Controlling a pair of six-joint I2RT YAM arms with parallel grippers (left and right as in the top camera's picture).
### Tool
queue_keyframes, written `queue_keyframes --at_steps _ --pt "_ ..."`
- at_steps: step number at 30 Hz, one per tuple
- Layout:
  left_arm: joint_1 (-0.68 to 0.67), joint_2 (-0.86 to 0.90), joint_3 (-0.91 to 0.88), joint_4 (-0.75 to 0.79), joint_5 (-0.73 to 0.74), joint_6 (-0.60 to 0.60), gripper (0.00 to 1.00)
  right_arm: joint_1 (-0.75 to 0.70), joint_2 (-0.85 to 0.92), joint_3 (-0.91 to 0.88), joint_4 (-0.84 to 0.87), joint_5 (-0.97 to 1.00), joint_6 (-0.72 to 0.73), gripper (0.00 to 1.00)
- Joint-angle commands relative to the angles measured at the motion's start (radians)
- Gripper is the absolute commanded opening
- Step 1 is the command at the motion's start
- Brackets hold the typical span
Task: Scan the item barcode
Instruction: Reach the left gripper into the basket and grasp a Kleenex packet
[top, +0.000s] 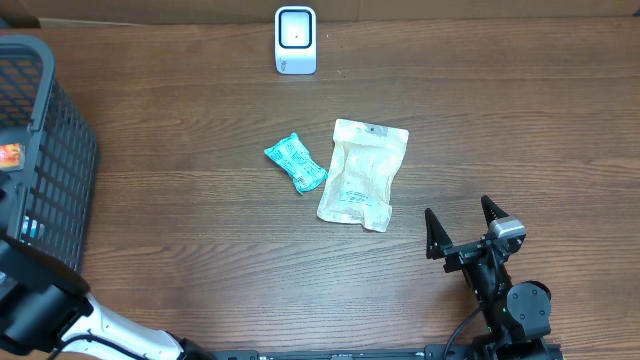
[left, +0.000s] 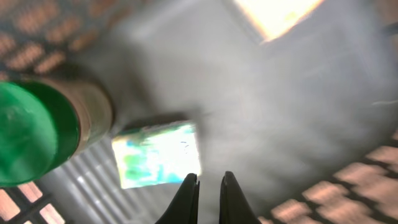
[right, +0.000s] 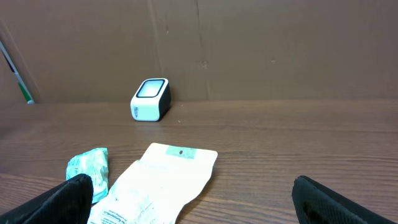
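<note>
The left tool (left: 209, 177) is above the black mesh basket (top: 60, 150) at the desk's (top: 200, 250) left edge. Its fingers are clenched together with nothing seen between them. Below them lies a small bright pack (left: 158, 154), blurred, beside a green-capped jar (left: 34, 134). The right tool (top: 457, 208) hovers released, spread wide, near the desk's front right. A teal packet (top: 296, 163) and a white pouch (top: 363, 172) lie side by side mid-desk. The scanner (top: 295, 40) stands at the far edge beyond them.
</note>
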Motion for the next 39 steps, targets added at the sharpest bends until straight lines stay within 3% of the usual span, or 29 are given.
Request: queue_keyframes --at_steps 1,5,6,7,12,13,24,29,39 --pt "-0.002 -0.146 0.116 -0.032 0.150 -0.019 0.04 0.004 -0.009 -0.010 0.007 -0.001 -0.001 1.00" --pt "-0.002 -0.246 0.135 -0.030 0.111 -0.024 0.04 0.004 -0.009 -0.010 0.007 -0.001 -0.001 1.00" --pt "-0.002 -0.259 0.135 -0.030 0.080 -0.023 0.17 0.004 -0.009 -0.010 0.007 -0.001 -0.001 1.00" --pt "-0.002 -0.262 0.134 -0.031 0.047 -0.013 0.36 0.004 -0.009 -0.010 0.007 -0.001 -0.001 1.00" --pt "-0.002 -0.242 0.088 -0.048 0.006 0.063 0.78 0.004 -0.009 -0.010 0.007 -0.001 -0.001 1.00" --pt "-0.002 -0.236 0.063 -0.044 0.006 0.079 1.00 0.004 -0.009 -0.010 0.007 -0.001 -0.001 1.00" --pt "-0.001 -0.176 -0.220 0.168 0.011 0.266 0.99 0.004 -0.009 -0.010 0.007 -0.001 -0.001 1.00" --pt "0.000 -0.089 -0.257 0.180 0.011 0.396 0.99 0.004 -0.009 -0.010 0.007 -0.001 -0.001 1.00" --pt "0.001 0.008 -0.260 0.208 0.006 0.520 1.00 0.004 -0.009 -0.010 0.007 -0.001 -0.001 1.00"
